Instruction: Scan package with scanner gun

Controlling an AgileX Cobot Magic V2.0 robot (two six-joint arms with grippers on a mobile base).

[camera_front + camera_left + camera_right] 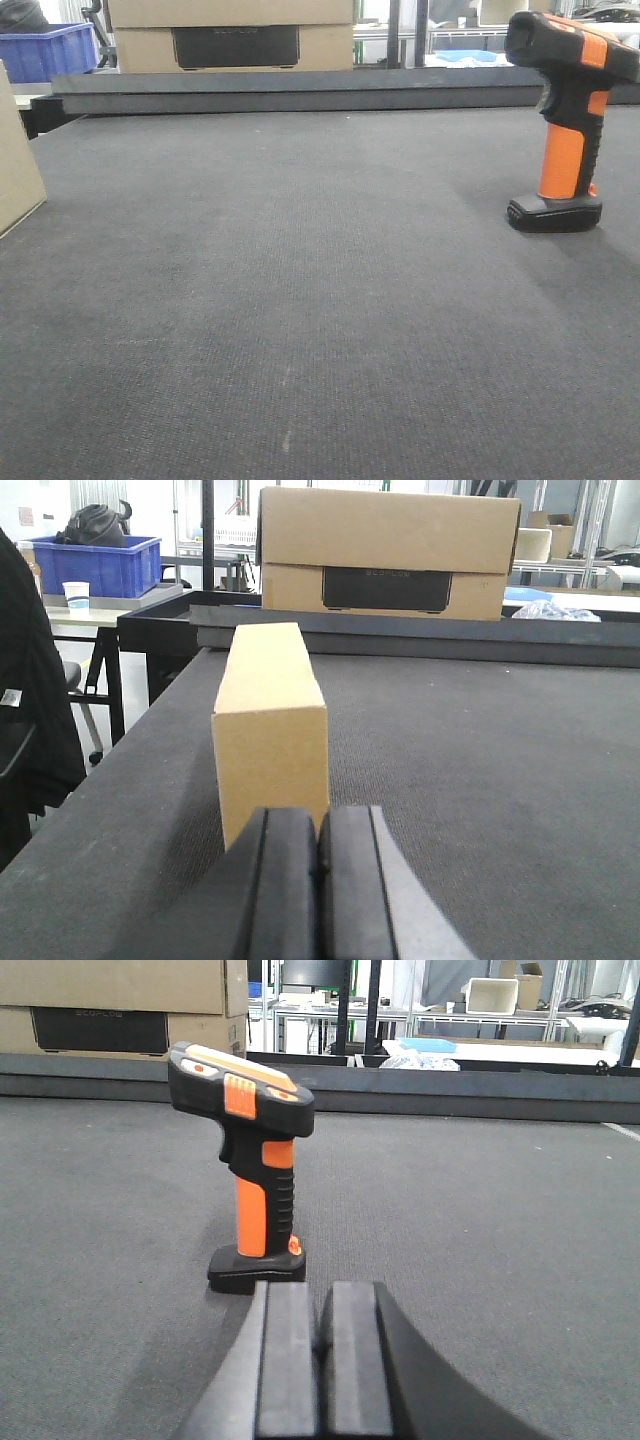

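Box (270, 730) stands on end, centre-left of left wrist view; likely light, stiff cardboard, smooth, so pinch across its narrow faces. Scanner (255, 1160) upright on its base, centre-left of right wrist view; looks top-heavy, tippy, take the ribbed orange handle. Left gripper (319, 830) and right gripper (320, 1305) each sit just short of theirs, jaws pressed together, empty.

Industrial lab or warehouse test bay, not domestic. Broad workbench (300, 300) under dark grey woven matting, with a black raised rail (300, 92) along its 12 o'clock edge. Beyond the rail are stacked shipping cartons (390, 530), one with a dark printed panel. At 10 o'clock, a blue plastic crate (95, 565) and paper cup (75, 593) on a side table (120, 602). At 1 o'clock, black metal uprights (345, 1005), a white bench (520, 1052), a pale bin (490, 995).
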